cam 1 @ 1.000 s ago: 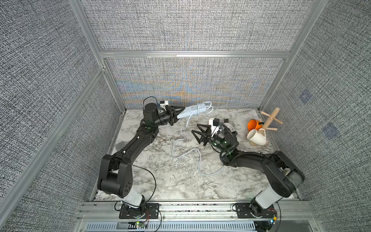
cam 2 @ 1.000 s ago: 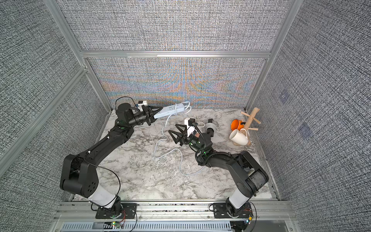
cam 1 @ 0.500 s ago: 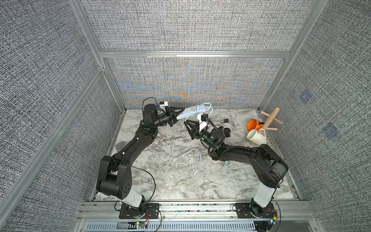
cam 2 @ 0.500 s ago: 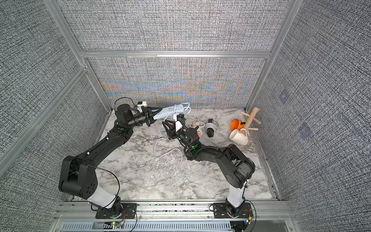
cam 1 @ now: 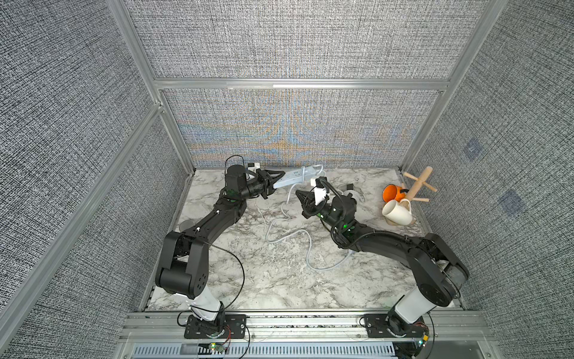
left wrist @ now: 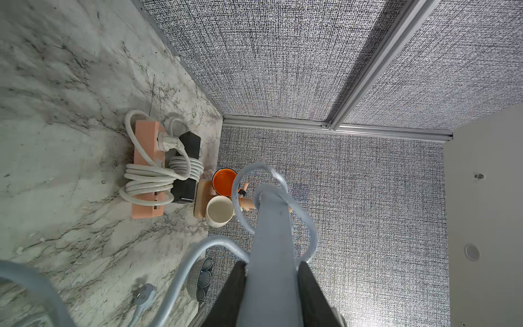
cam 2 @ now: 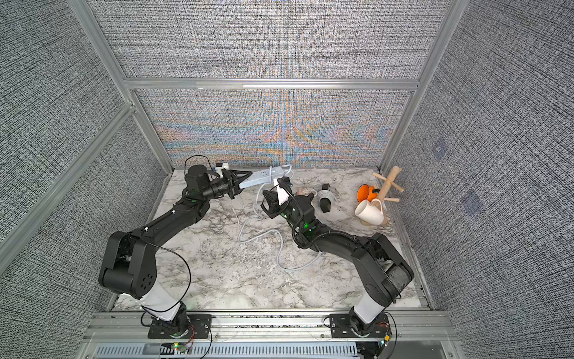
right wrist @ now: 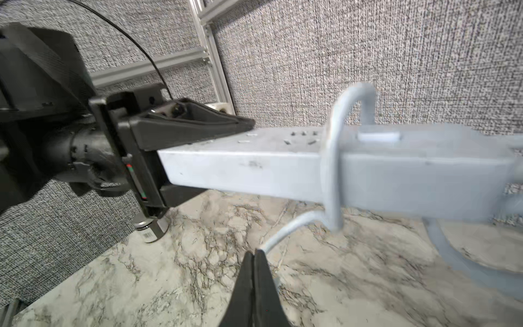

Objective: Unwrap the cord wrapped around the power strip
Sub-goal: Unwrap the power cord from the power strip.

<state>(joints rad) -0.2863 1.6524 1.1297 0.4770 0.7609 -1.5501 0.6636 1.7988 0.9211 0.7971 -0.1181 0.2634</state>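
My left gripper (cam 1: pixel 277 181) (cam 2: pixel 243 182) (left wrist: pixel 271 264) is shut on one end of the white power strip (cam 1: pixel 293 177) (cam 2: pixel 261 179) (right wrist: pixel 254 172). The strip is held level above the table's back edge. One loop of grey cord (right wrist: pixel 329 170) (left wrist: pixel 311 235) still circles its far half. The rest of the cord (cam 1: pixel 307 248) (cam 2: pixel 279 248) trails in loose curves over the marble. My right gripper (cam 1: pixel 297 193) (cam 2: pixel 264 194) (right wrist: pixel 256 253) sits just below the strip. Its jaws are pressed together, and the cord coming down from the loop ends at their tip. The plug (left wrist: pixel 144 294) lies on the table.
A pink power strip (left wrist: pixel 145 175) and a black one (left wrist: pixel 185 170) (cam 2: pixel 324 199), both cord-wrapped, lie behind my right arm. At the back right corner stands a wooden mug tree (cam 1: pixel 417 186) with an orange mug (cam 1: pixel 391 192) and a white mug (cam 1: pixel 396 213). The back wall is close behind the strip.
My right gripper was open over the table middle. It moved left and back up to the strip, shut at the cord, and has drawn slightly away. The left arm has lowered the strip a little.
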